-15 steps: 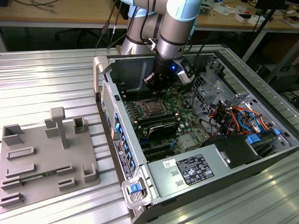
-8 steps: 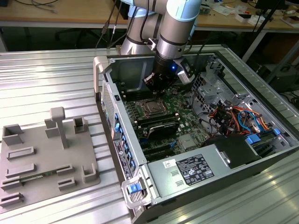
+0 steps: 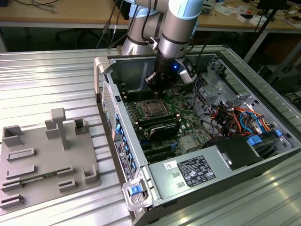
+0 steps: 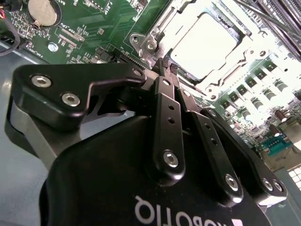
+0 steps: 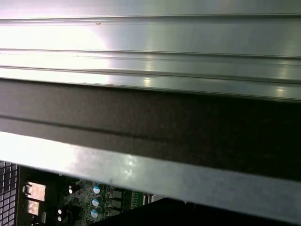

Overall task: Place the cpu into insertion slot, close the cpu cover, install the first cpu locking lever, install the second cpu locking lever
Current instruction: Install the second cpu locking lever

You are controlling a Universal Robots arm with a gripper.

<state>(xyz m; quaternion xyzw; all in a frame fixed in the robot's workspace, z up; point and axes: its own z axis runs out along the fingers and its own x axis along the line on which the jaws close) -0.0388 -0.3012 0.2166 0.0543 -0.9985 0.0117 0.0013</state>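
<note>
Computer case (image 3: 117, 141) lies on table (image 3: 42, 80); fixture plate (image 3: 47, 155) on exterior view's left. Cpu (image 4: 202, 44) sits in insertion slot (image 3: 154, 108), cpu cover (image 4: 165, 29) over it. My gripper (image 4: 167, 63) hangs just beside its edge.

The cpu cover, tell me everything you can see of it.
The thin silvery metal cpu cover is a square frame with a large window. It lies flat over the insertion slot, the silver-grey cpu showing through. The shut black gripper sits by one corner; contact is unclear.
</note>
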